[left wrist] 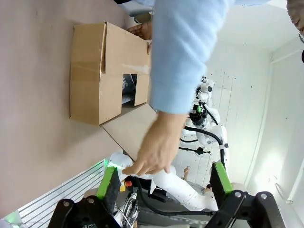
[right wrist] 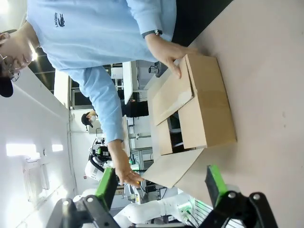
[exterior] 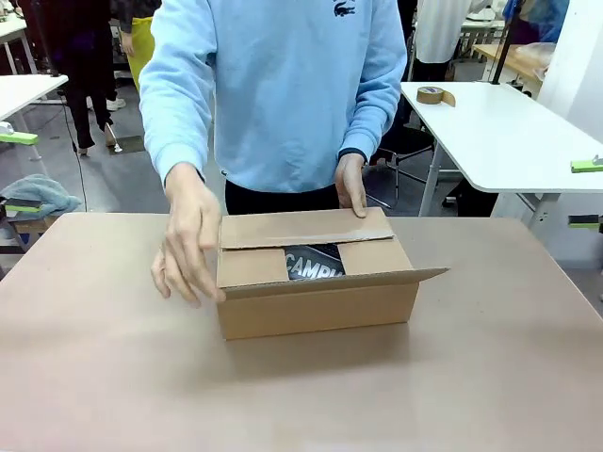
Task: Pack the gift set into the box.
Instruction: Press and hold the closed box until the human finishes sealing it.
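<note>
The box (exterior: 316, 306) stands in the middle of the brown table (exterior: 490, 377). Its far flap and both side flaps are folded in, while the near flap sticks out flat towards me. Through the gap between the flaps shows the gift set (exterior: 314, 263), dark with white "CAMPUS" letters. One of the person's hands (exterior: 351, 184) presses the far flap; the other hand (exterior: 188, 247) hovers at the box's left end. My left gripper (left wrist: 164, 183) is open and well back from the box (left wrist: 102, 71). My right gripper (right wrist: 160, 186) is also open, apart from the box (right wrist: 204, 109).
A white table (exterior: 509, 141) with a roll of tape (exterior: 431, 94) stands behind at the right. The person in a light blue sweatshirt (exterior: 283, 85) leans over the far edge. Bare tabletop lies on both sides of the box.
</note>
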Action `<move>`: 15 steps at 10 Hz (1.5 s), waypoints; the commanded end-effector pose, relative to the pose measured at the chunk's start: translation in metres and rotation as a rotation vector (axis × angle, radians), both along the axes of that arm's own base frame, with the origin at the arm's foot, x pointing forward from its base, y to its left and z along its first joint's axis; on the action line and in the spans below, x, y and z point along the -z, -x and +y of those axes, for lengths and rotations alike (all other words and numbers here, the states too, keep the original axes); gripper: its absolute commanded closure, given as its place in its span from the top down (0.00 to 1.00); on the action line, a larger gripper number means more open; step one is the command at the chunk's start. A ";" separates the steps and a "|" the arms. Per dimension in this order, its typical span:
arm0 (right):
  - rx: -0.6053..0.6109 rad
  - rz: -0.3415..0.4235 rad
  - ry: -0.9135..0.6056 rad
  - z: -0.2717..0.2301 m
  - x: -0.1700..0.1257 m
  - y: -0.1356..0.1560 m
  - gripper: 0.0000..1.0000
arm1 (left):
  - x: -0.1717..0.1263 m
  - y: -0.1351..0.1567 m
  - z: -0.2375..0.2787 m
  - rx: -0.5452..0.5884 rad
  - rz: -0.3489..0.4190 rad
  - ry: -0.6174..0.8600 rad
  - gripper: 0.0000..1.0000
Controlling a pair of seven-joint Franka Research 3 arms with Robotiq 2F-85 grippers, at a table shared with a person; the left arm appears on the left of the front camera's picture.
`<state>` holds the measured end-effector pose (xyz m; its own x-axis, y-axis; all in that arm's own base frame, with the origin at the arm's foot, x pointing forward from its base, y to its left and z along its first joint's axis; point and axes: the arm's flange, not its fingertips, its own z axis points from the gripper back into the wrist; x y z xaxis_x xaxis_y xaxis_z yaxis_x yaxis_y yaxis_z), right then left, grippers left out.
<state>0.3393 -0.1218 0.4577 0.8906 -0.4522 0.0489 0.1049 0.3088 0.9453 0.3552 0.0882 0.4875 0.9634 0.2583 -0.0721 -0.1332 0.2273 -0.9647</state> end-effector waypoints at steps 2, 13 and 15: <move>0.000 -0.031 -0.011 0.002 0.002 -0.001 1.00 | 0.001 0.001 -0.001 0.000 -0.016 0.001 1.00; 0.000 -0.031 -0.011 0.002 0.002 -0.001 1.00 | 0.001 0.001 -0.001 0.000 -0.016 0.001 1.00; 0.000 -0.031 -0.011 0.002 0.002 -0.001 1.00 | 0.001 0.001 -0.001 0.000 -0.016 0.001 1.00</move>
